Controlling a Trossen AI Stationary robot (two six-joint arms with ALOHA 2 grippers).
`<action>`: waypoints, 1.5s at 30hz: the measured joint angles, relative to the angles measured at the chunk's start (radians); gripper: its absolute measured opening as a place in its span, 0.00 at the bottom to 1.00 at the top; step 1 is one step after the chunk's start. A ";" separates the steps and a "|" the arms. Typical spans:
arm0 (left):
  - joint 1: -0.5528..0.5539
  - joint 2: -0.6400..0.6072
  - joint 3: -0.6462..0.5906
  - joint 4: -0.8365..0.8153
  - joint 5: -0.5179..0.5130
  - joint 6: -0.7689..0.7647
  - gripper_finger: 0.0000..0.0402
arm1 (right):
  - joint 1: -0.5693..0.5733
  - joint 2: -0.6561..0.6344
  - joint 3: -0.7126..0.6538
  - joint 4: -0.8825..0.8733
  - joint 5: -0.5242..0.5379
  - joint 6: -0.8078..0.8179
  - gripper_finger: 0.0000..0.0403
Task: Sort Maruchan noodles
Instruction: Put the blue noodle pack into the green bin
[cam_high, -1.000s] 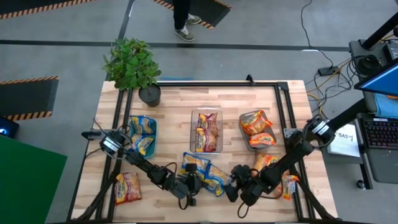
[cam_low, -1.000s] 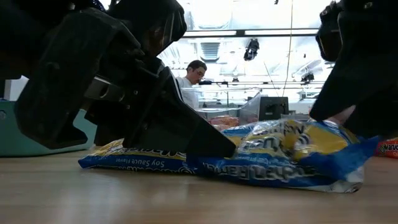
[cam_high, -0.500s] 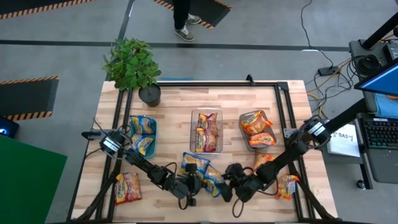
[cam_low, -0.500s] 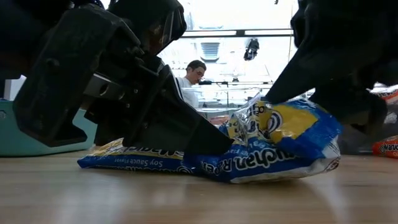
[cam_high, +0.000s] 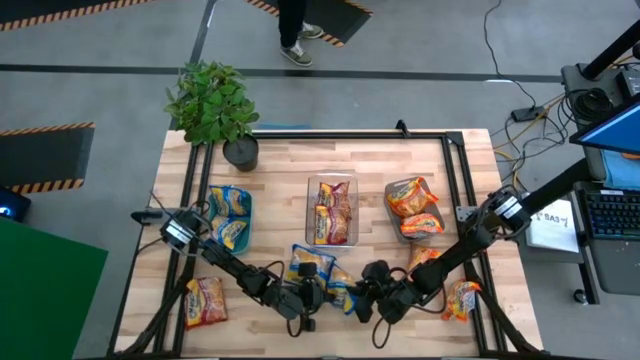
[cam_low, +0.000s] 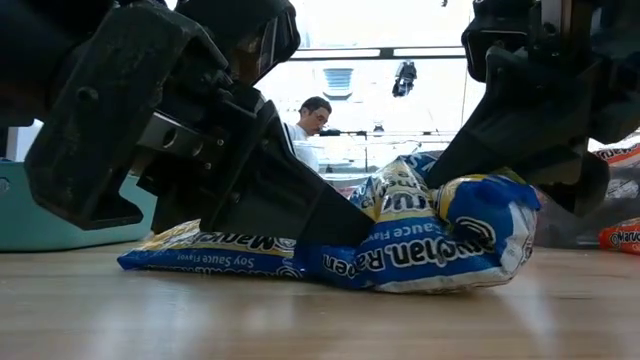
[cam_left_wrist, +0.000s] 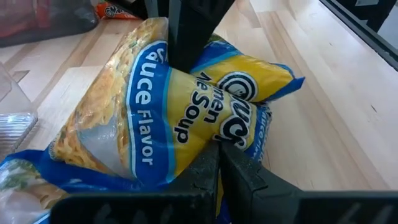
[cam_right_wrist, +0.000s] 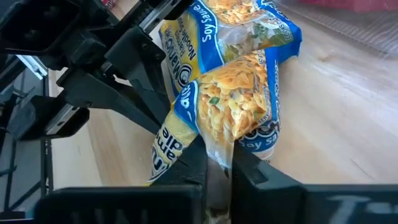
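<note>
Two blue-edged Maruchan noodle packets overlap near the table's front edge. One lies flat (cam_low: 215, 255). The other (cam_low: 445, 235) is crumpled and humped on top of its end. My left gripper (cam_high: 318, 296) is shut, its tips down on the packets where they overlap. My right gripper (cam_high: 358, 297) comes from the right and is shut on the crumpled packet. More packets lie in the teal bin (cam_high: 243, 200), the clear bin (cam_high: 332, 182) and the grey bin (cam_high: 392, 190). My left gripper presses its shut fingertips (cam_low: 352, 232) onto the blue-edged packets where they overlap (cam_left_wrist: 231, 127), slanting down from the table's left. The lower packet lies flat on the table under them. Whether any film is caught between the fingers, I cannot tell. My right gripper pinches the crumpled packet's sealed end edge (cam_right_wrist: 219, 144) between its two fingers, slanting down from the table's right. The packet is buckled into a hump (cam_low: 470, 225) in front of the fingers. Its underside rests on the table and on the other packet.
A loose dark red-edged packet lies at the near left, and loose orange-edged packets lie at the near right (cam_high: 465, 298) and beside the right arm (cam_high: 425, 258). A potted plant (cam_high: 212, 105) stands at the far left corner. A person stands beyond the table (cam_low: 312, 125).
My right gripper has gone toward the table's left, up to my left gripper, and has shut on the end of the blue-edged packet. That packet, flat a second ago, has been pushed together into a hump, while its other end stayed under my left gripper's tips.
</note>
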 joint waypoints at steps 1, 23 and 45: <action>-0.002 -0.001 0.000 0.000 0.000 0.003 0.00 | 0.002 -0.001 0.000 0.000 0.001 -0.006 0.04; -0.170 -0.426 -0.004 -0.360 -0.087 0.246 0.00 | 0.070 -0.164 0.031 0.040 0.042 -0.415 0.03; -0.349 -0.855 -0.042 -0.471 -0.598 0.659 0.00 | -0.187 -0.017 0.316 0.195 0.036 -1.265 0.03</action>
